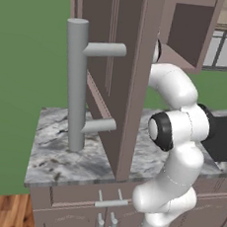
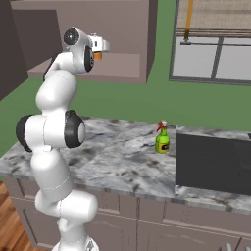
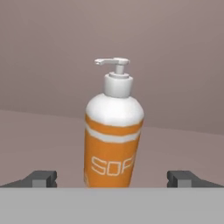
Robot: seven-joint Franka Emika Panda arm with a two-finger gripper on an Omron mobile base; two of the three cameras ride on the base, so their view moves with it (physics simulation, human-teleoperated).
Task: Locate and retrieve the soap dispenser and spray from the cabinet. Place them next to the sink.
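Soap dispenser (image 3: 113, 131) upright between wide-spread jaws.

The arm (image 1: 173, 156) is made of glossy white, rounded segments stacked like swollen tubes, with smooth seams between them. Pale discs ringed in dark rubber cap the joints, one at 9 o'clock on the middle segment, seen from the left base. The hand (image 3: 112, 178) ends in two small, dark grey, blocky fingertips (image 3: 41, 178). No cables or markings can be made out.
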